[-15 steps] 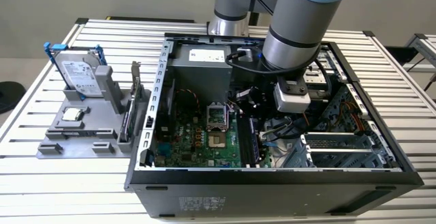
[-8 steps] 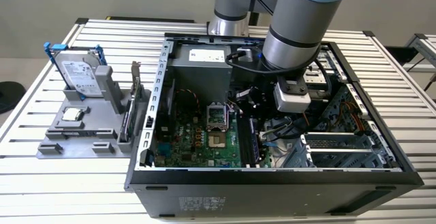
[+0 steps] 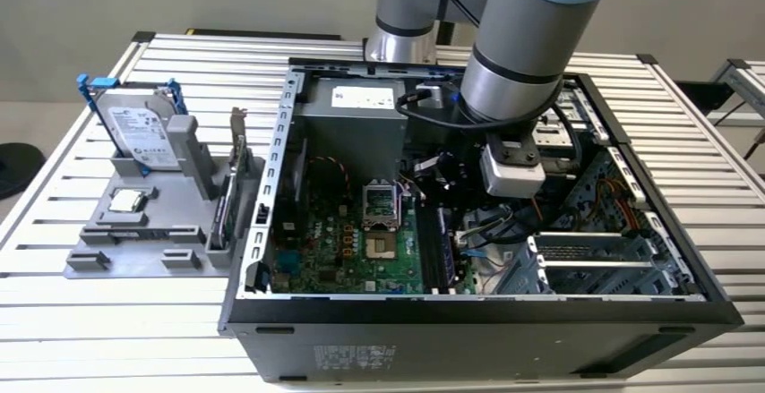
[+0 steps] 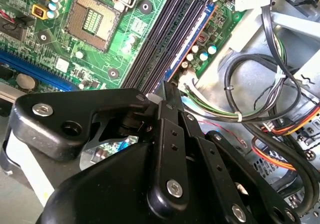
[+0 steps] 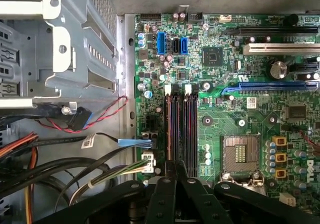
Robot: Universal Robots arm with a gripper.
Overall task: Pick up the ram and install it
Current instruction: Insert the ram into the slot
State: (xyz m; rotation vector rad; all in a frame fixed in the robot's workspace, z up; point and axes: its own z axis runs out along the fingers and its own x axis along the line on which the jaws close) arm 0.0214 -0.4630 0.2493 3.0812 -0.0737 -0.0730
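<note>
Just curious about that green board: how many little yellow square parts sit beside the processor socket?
3 yellow square parts in the first wrist view, lined up beside the silver processor socket: middle one, one end, other end. The black gripper may hide more.

Light in the exterior view was even and soft — the slatted table (image 3: 107, 321) read pale and nearly washed out at its near edge, while the open case (image 3: 478, 317) held deep shade along its front wall. A bright sheen ran down the arm (image 3: 526, 44). In the second wrist view the gripper (image 4: 165, 91) sat close and dark, its black links slightly soft, with small glints on the screw heads; the motherboard (image 4: 125, 39) behind was sharp and well lit. In the first wrist view the board (image 5: 240, 114) was crisp and evenly lit — the drive cage (image 5: 65, 44) glared pale, and the cables (image 5: 50, 169) lay in shadow.
</note>
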